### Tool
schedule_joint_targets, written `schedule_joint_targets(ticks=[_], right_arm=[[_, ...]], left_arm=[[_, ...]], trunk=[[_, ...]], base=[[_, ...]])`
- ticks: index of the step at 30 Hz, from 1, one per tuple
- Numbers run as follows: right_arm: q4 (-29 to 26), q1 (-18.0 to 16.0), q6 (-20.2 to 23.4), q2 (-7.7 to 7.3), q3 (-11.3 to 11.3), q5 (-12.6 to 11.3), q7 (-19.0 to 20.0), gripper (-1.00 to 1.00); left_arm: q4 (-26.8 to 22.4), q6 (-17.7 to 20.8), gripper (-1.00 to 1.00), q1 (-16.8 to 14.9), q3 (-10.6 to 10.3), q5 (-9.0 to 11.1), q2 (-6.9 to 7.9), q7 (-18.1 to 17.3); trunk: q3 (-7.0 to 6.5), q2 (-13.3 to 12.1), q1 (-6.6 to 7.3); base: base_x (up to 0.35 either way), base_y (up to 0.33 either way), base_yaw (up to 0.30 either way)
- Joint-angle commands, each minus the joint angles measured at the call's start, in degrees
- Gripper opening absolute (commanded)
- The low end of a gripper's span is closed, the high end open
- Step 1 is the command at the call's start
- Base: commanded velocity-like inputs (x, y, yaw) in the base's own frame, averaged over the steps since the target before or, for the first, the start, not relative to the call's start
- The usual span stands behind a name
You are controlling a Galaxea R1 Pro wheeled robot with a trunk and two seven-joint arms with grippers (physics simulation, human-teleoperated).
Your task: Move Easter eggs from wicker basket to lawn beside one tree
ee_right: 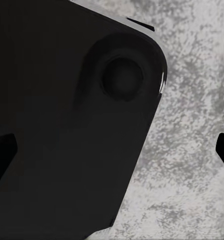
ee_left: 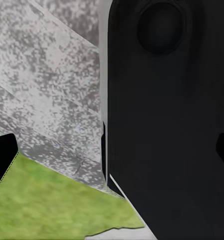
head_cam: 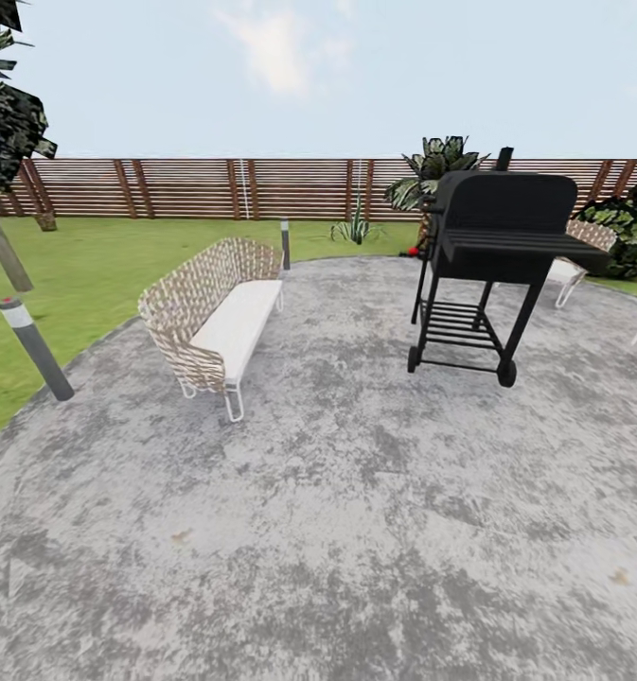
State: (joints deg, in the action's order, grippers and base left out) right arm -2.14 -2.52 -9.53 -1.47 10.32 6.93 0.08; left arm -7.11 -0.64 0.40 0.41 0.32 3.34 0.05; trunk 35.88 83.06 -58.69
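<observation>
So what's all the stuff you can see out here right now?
patio: one, grey mottled stone, round, underfoot
lawn: green, left of and behind the patio
bench: one, woven back, white seat, on the patio's left part
grill: one, black, wheeled, on the patio's right part
bollard lights: two, grey, at the patio's edge
fence: brown slats, along the back
tree: one, dark leaves, far left
chairs: woven, partly hidden, far right
robot body: black, close to both wrist cameras
end effector fingertips: dark, at the edges of both wrist views

No legible text, labels or numbers — none anywhere.
</observation>
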Motion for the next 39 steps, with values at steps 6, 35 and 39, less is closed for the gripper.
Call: schedule_joint_targets(ticks=[6, 35, 39], right_arm=[[0.03, -0.03, -0.14, -0.03, -0.03, 0.54, 0.01, 1.0], [0.04, -0.03, -0.05, -0.11, 0.05, 0.74, 0.01, 1.0], [0.03, -0.03, -0.05, -0.11, 0.05, 0.67, 0.01, 1.0]], left_arm=[[-0.1, -0.07, 1.0, 0.04, 0.03, 0.03, 0.0, 0.03], [-0.1, -0.07, 1.0, 0.04, 0.03, 0.03, 0.0, 0.03], [-0.1, -0.07, 1.0, 0.04, 0.03, 0.03, -0.01, 0.03]], trunk=[[0.04, 0.02, -0.04], [0.04, 0.02, -0.04], [0.04, 0.02, -0.04]], base=[[0.339, 0.0, -0.166], [0.339, 0.0, -0.015], [0.339, 0.0, 0.0]])
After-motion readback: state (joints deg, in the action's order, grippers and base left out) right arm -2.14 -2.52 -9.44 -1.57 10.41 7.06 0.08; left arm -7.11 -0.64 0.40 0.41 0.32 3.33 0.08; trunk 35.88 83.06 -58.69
